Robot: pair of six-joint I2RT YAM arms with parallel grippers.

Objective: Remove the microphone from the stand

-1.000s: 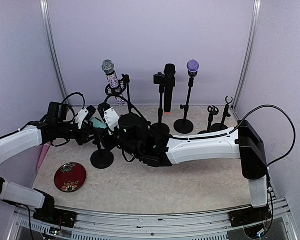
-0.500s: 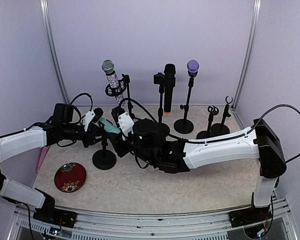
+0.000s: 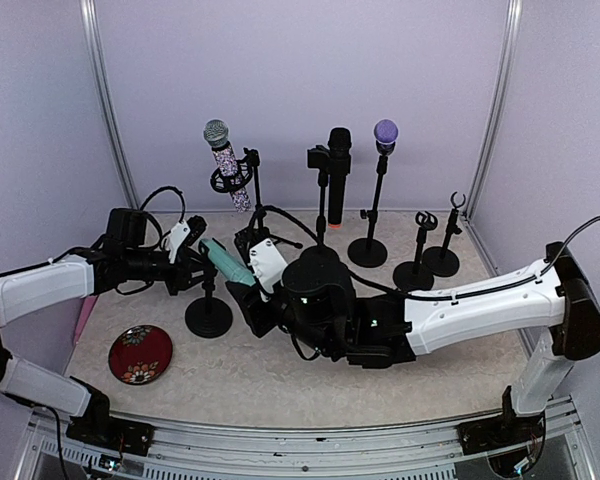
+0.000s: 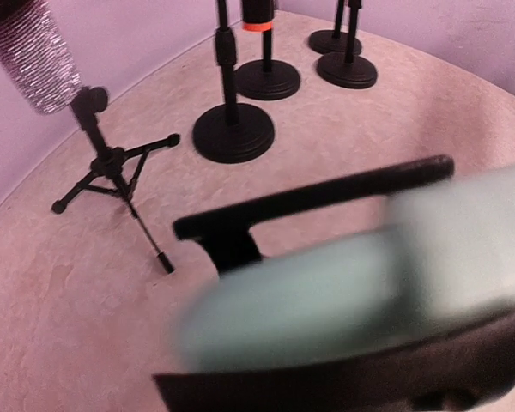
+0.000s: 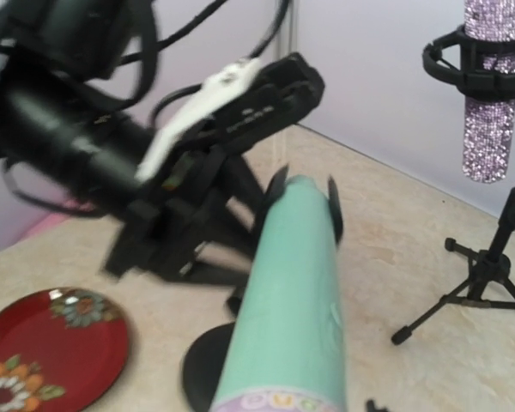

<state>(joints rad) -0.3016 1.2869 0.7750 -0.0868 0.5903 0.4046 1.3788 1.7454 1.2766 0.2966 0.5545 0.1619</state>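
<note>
A teal microphone lies tilted, its far end between the prongs of the clip on a short black stand. My right gripper is shut on its near end. In the right wrist view the teal microphone runs from the bottom edge up to the clip; my own fingers are hidden there. My left gripper is closed on the stand's post just under the clip. The left wrist view shows the blurred microphone and the black clip close up.
A red plate lies near left of the stand. At the back stand a glitter microphone on a tripod, a black microphone, a purple-headed one and two short empty stands. A pink object lies at the left wall.
My right arm has drawn back toward the right and near side, pulling the teal microphone with it. The left gripper and the stand shifted slightly right, then stayed.
</note>
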